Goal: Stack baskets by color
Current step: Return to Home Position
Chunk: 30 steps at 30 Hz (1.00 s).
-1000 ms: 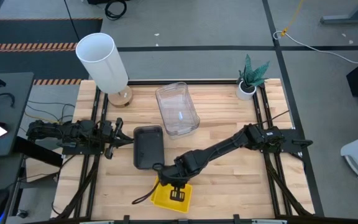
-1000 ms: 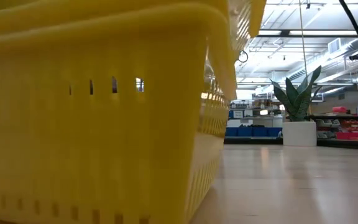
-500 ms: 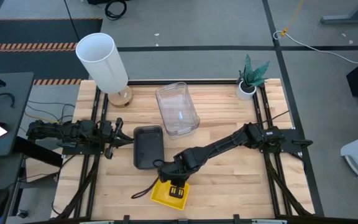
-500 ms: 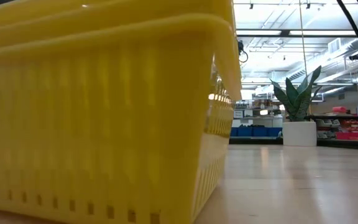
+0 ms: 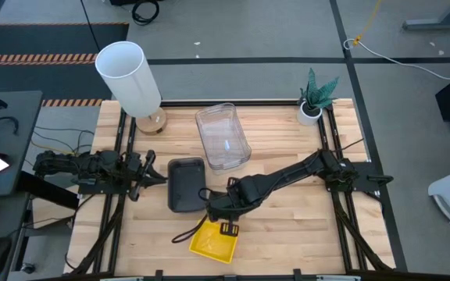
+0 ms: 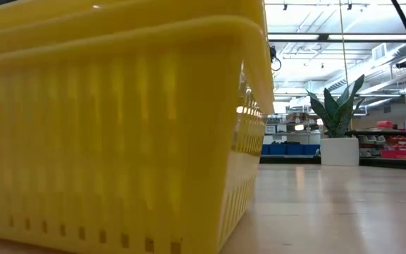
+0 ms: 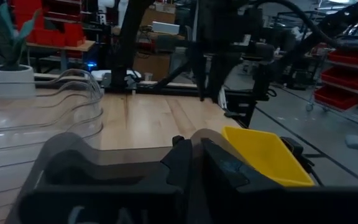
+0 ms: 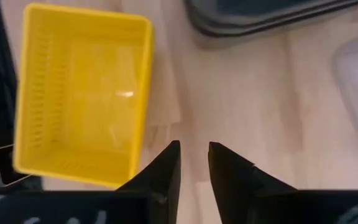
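Yellow basket stack (image 5: 213, 243), just beside right pincer (image 5: 228, 229)

even bright overhead light on my pale wooden table (image 5: 287, 226), faint soft shadows, small white glare inside the yellow slotted plastic basket (image 8: 82, 99), its near wall unfocused at table level, ceiling strip lights (image 6: 351, 37) glowing beyond, my left gripper (image 7: 193, 146) dark and blurred

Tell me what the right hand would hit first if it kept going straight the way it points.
Likely the bare wooden table, between the yellow baskets and the dark grey baskets; the right hand points down at it, holding nothing.
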Tool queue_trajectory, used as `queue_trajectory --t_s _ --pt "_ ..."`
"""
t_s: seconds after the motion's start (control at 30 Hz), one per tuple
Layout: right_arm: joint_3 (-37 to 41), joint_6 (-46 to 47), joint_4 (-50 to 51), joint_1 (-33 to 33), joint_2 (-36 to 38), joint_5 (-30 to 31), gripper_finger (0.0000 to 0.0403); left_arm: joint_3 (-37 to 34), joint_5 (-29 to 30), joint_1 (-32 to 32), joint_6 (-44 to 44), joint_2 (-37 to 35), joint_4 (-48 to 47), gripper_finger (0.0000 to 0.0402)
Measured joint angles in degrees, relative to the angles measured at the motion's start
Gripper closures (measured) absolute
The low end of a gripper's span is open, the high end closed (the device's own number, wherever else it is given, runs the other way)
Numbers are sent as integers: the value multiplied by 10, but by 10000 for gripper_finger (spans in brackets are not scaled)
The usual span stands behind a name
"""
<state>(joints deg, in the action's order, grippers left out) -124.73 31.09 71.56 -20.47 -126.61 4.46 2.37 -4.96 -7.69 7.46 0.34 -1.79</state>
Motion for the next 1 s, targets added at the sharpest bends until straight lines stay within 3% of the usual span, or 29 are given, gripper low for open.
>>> queue_trajectory --t_s 0.13,0.27,0.57,1.0 --pt "14 -10 -1 1 14 35 334 0 -18 0 10 0 8 367" --pt "85 -15 -45 8 48 49 356 0 -21 0 10 0 11 374" --pt "382 -28 -328 28 230 51 397 0 -19 0 12 0 5 374" --pt "735 -97 -639 82 491 110 397 0 13 0 -19 0 26 391"
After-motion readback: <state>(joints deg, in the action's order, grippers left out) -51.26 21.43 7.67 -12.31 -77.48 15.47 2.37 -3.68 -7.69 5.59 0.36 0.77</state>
